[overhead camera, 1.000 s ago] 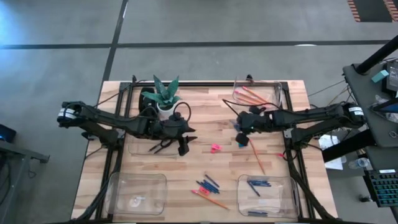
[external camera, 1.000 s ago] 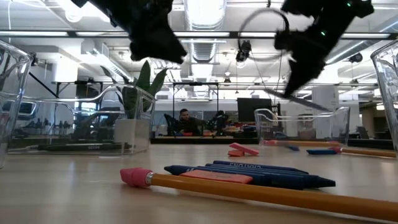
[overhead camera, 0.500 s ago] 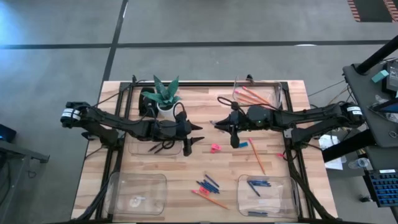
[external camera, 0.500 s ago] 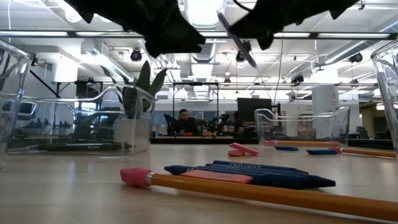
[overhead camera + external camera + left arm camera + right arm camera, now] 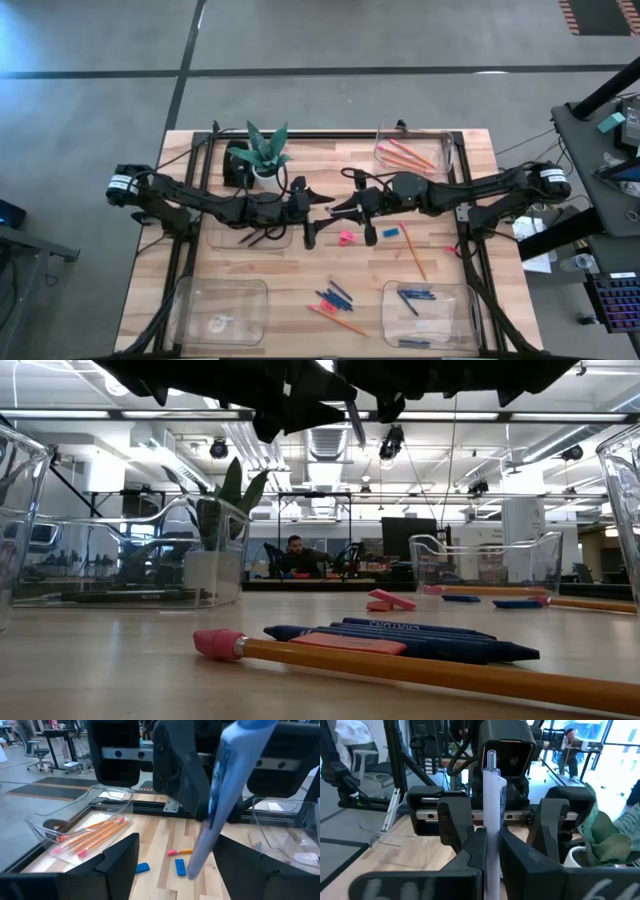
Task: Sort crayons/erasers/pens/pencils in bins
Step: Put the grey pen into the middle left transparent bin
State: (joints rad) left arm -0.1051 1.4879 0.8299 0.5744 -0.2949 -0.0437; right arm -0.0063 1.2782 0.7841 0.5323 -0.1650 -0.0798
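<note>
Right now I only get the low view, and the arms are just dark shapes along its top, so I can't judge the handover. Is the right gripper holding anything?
Observer: Yes. The right gripper is shut on a pale pen, which sticks out past its fingers.
Operator: And the left one?
Observer: The left gripper is open. Its fingers stand on either side of that pen, not closed on it.
Operator: Where over the table are they?
Observer: In the high view, they face each other around the middle of the table, close to above the pink eraser.
</note>
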